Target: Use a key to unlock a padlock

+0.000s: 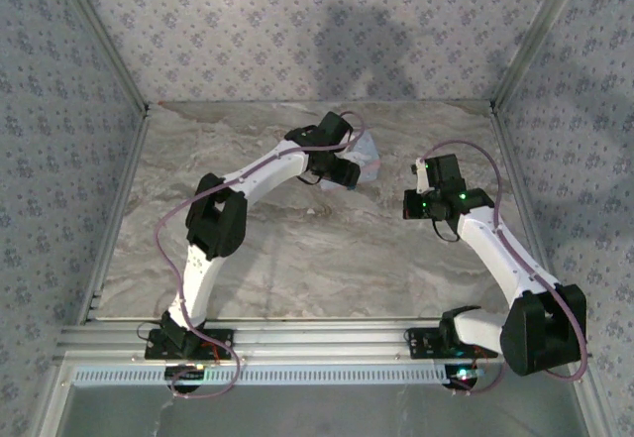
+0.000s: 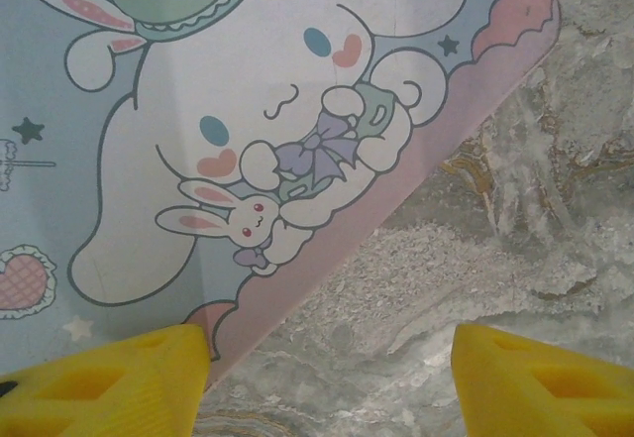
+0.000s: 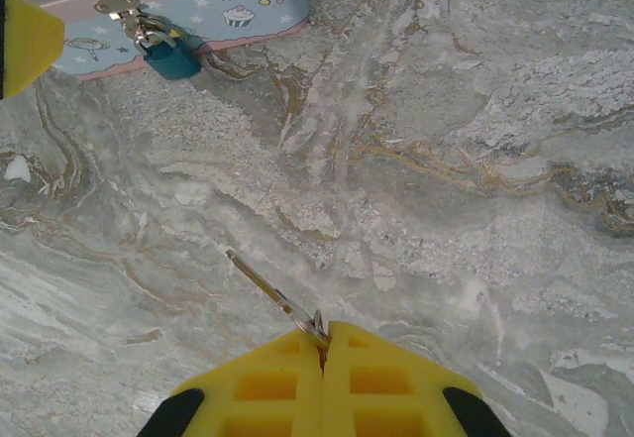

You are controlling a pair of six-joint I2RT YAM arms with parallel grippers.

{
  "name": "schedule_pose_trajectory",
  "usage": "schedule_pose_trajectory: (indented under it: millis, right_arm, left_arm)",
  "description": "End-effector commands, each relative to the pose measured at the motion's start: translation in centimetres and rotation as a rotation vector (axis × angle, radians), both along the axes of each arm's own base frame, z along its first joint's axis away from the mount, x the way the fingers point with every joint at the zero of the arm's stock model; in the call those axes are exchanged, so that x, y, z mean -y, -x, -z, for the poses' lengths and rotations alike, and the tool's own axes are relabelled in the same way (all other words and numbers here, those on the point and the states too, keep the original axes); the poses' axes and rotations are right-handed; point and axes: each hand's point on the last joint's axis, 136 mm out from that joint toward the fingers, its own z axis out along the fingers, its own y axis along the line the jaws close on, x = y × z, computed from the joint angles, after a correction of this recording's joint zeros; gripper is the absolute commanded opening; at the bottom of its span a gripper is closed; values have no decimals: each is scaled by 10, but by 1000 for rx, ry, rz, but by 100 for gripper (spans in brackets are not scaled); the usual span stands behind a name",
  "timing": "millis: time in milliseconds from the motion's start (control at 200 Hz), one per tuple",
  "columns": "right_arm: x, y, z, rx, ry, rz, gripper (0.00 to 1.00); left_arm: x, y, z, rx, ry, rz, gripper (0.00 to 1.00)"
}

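While the right jaws pinch the key (image 3: pixel 272 293) tight, the padlock (image 3: pixel 170 56) hangs on the tin (image 3: pixel 233 6) well ahead of them, the left jaws stand apart, and the unlocking is not yet done.

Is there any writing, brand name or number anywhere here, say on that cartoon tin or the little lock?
No readable text anywhere.
The tin carries only pictures: a cartoon character, a rabbit, stars, a heart.
The padlock on its clasp and the key in the right gripper are too small to show any marking.
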Motion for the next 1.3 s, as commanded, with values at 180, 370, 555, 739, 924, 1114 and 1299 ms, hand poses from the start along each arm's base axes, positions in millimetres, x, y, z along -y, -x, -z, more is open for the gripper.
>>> schedule_pose_trajectory:
  millis: [180,370,555,739,924,1114,1299]
  right_arm:
    - [5,1,1,0,0,23,0]
    - [-7,0,-1,19,-43,-29,0]
    - [-20,-1,-3,27,-80,-78,0]
    - [-34,0,-6,43,-103,-141,0]
    - [-57,-3,-10,68,-160,-220,0]
    - [-91,-12,-14,83,-249,-319,0]
    - [-130,-24,-16,85,-339,-406,0]
  left_arm:
    - [-51,8,20,-33,-129,-61,68]
    - [-87,1,20,-44,-107,-131,68]
    - [-112,-13,16,-19,-93,-173,69]
    - [-127,-21,11,-11,-62,-193,69]
    - [-121,-16,-13,54,47,-161,76]
    - [-126,-3,-40,152,158,-134,88]
    - [-143,20,-58,266,295,-98,93]
